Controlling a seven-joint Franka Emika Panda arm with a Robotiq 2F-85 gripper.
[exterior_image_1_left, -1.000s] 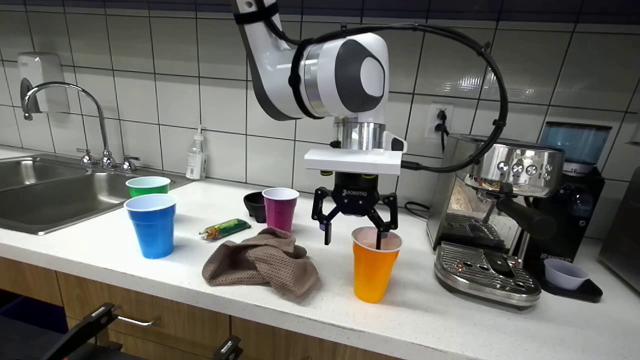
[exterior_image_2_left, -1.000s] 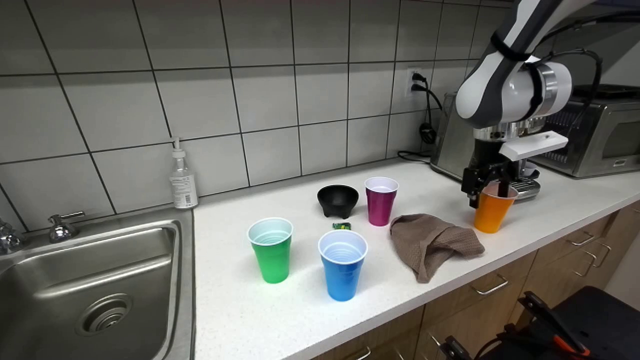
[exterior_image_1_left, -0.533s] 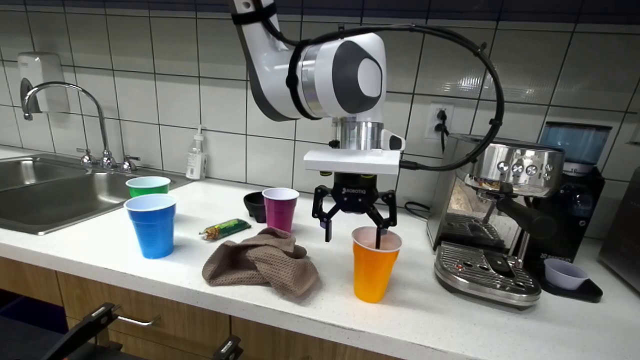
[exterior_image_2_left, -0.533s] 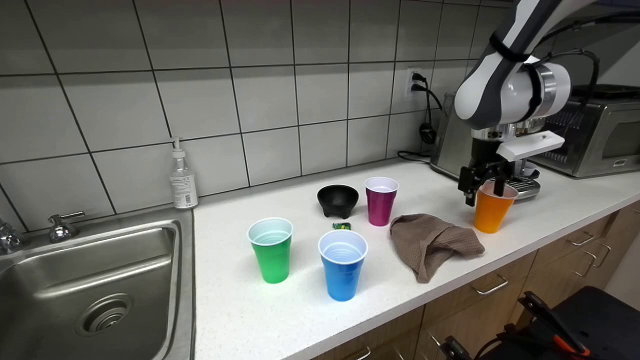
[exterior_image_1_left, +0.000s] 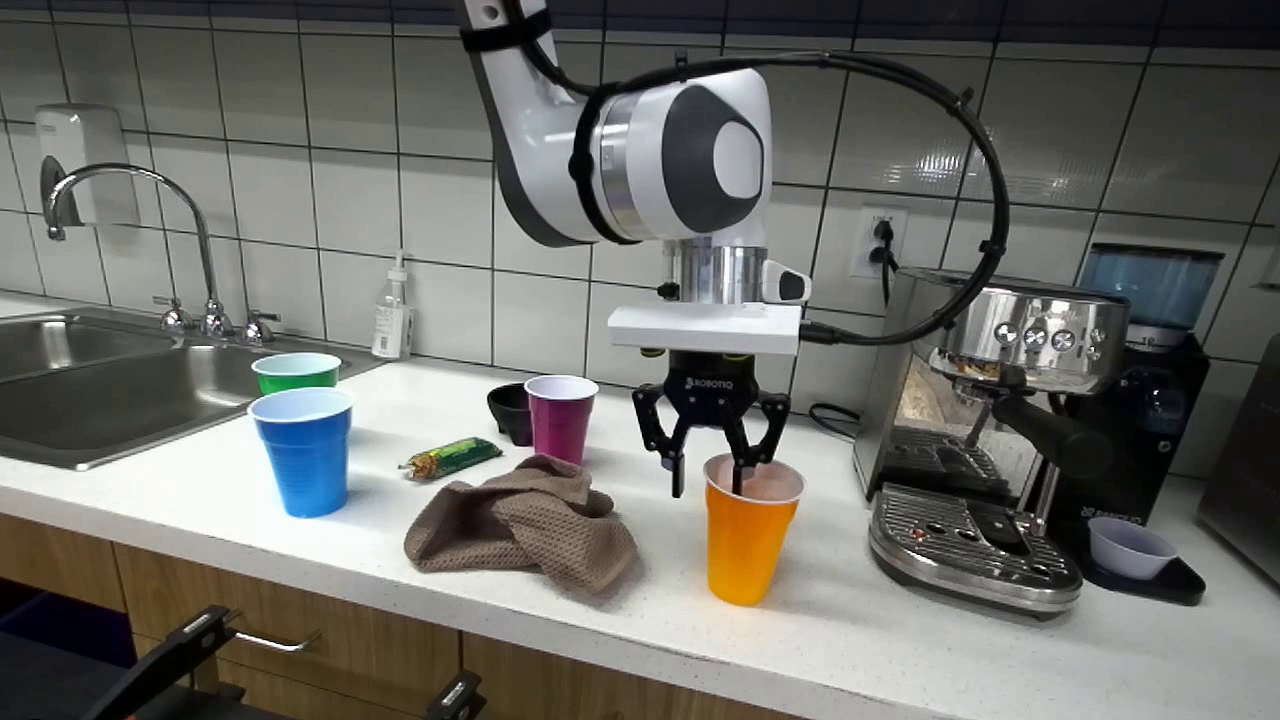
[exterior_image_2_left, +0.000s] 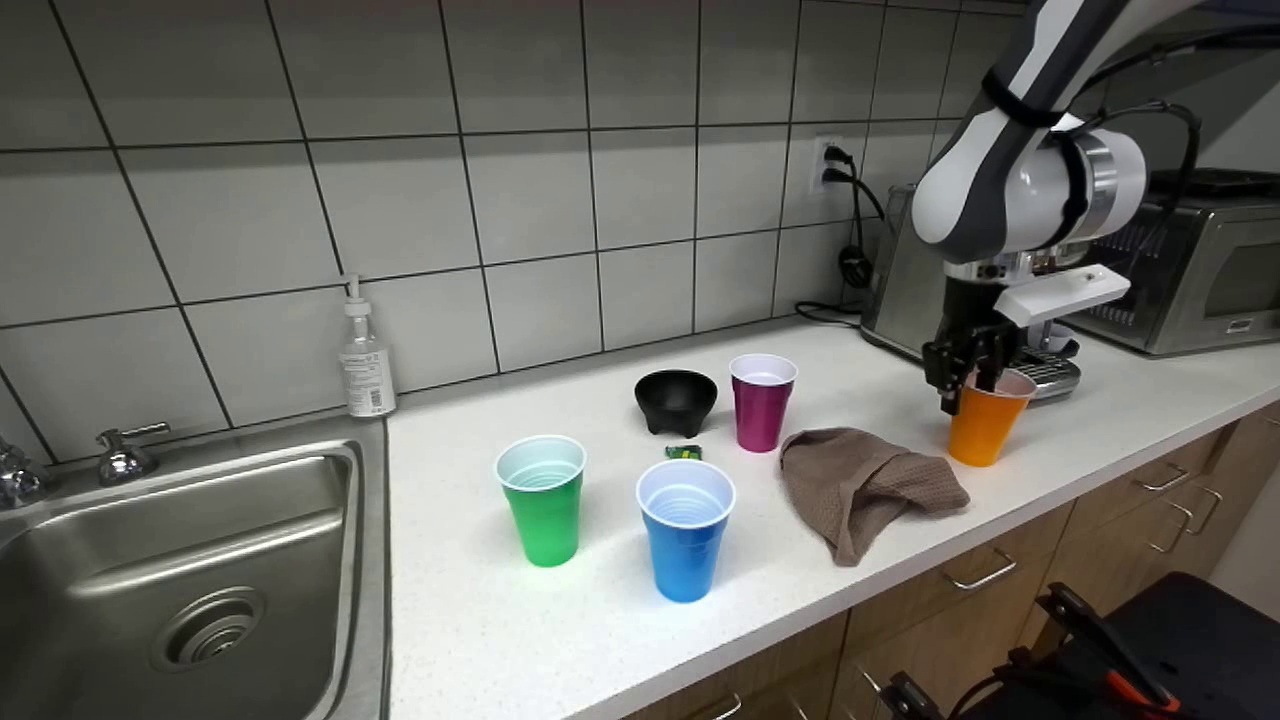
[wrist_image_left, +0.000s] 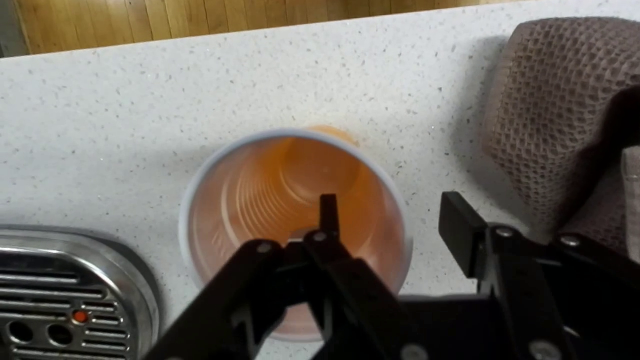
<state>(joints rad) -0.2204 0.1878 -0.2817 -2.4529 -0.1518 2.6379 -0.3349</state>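
Note:
An orange cup (exterior_image_1_left: 745, 555) stands upright on the counter, and in the wrist view I look down into this cup (wrist_image_left: 250, 185). My gripper (exterior_image_1_left: 708, 489) straddles the cup's near rim: one finger (wrist_image_left: 328, 215) reaches inside, the opposite finger (wrist_image_left: 462, 235) is outside over the counter. A gap shows between the outer finger and the rim, so nothing is gripped. The jaws are partly drawn together but well apart. In an exterior view the gripper (exterior_image_2_left: 968, 397) partly covers the orange cup (exterior_image_2_left: 985, 435). Beside the outer finger lies a crumpled brown towel (exterior_image_1_left: 520, 520).
A purple cup (exterior_image_1_left: 562, 425), a black bowl (exterior_image_2_left: 676, 403) and a green wrapped bar (exterior_image_1_left: 450, 458) lie beyond the towel. Blue cup (exterior_image_2_left: 686, 545) and green cup (exterior_image_2_left: 545, 510) stand nearer the sink (exterior_image_2_left: 370, 560). An espresso machine (exterior_image_1_left: 970, 550) stands beside the orange cup.
The two fingers have come closer together over the last half second, both moving inward. The gripper has dropped very slightly. The orange cup and other objects stay in place.

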